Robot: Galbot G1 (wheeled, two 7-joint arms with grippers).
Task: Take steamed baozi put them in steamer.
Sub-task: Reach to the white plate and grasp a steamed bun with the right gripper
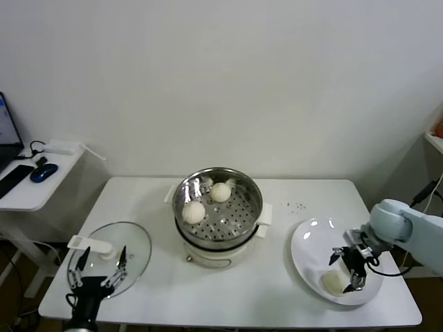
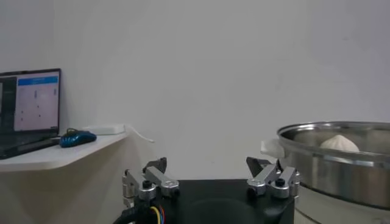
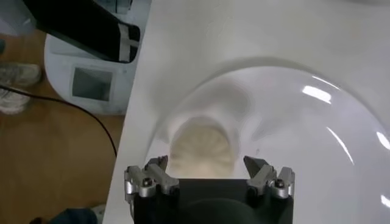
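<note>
The steel steamer (image 1: pixel 185 189) stands on its cream base at the table's middle and holds two baozi (image 1: pixel 194 211) (image 1: pixel 221 191). One more baozi (image 1: pixel 334 281) lies on the white plate (image 1: pixel 308 243) at the right; in the right wrist view this bun (image 3: pixel 202 151) sits just ahead of the jaws. My right gripper (image 1: pixel 348 266) hovers open right above it, fingers apart on either side. My left gripper (image 1: pixel 101 268) is open and empty over the glass lid at the front left. In the left wrist view the steamer (image 2: pixel 341 158) shows with a bun (image 2: pixel 339 143) inside.
The glass lid (image 1: pixel 135 242) with a white handle lies at the table's front left. A side desk (image 1: pixel 28 190) with a laptop and a blue mouse (image 1: pixel 43 172) stands to the left. Small dark specks (image 1: pixel 297 205) lie behind the plate.
</note>
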